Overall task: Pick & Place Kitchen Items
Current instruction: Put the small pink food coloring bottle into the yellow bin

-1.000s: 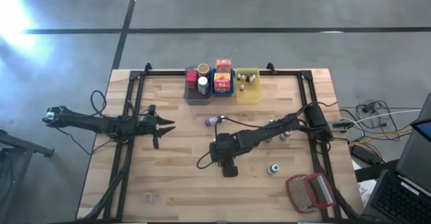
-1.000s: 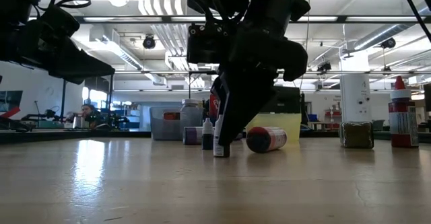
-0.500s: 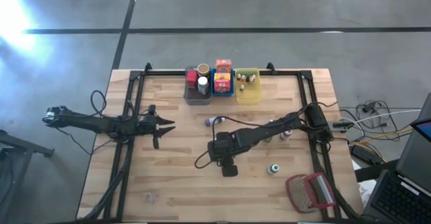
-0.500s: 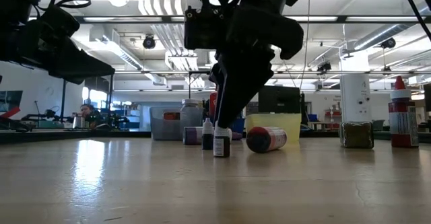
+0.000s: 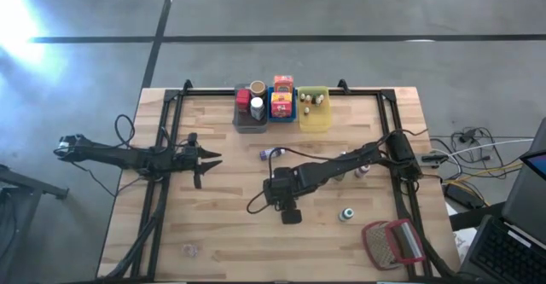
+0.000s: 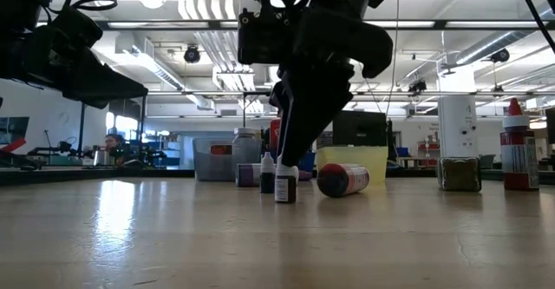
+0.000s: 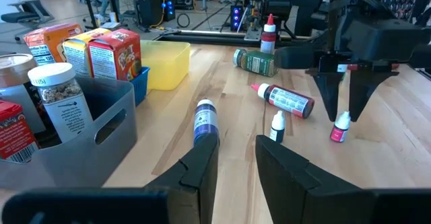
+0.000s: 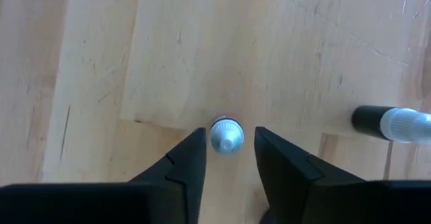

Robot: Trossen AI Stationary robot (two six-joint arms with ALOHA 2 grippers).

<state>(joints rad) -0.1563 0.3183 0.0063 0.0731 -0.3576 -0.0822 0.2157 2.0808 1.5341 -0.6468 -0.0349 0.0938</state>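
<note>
The right gripper [image 8: 229,158] points straight down over the middle of the table, its two dark wedge-shaped fingers [image 8: 183,167] apart, either side of a small dropper bottle [image 8: 225,135] with a ribbed white cap. The bottle stands upright on the pale, scratched wooden planks of the table [image 5: 222,224]; narrow slits of wood show between cap and fingers, so nothing is clamped yet. From table height, the same bottle [image 6: 284,183] is a dark little cylinder under the black gripper. A second white-capped dropper bottle [image 7: 277,127] stands just beside, and a red cylindrical bottle [image 7: 285,99] lies on its side near them.

The left gripper [image 5: 205,162] waits over the table's left side — fingers a little apart, holding nothing. At the far edge sit rectangular plastic bins: grey [image 5: 248,118], blue [image 5: 282,112], yellow [image 5: 314,117].
</note>
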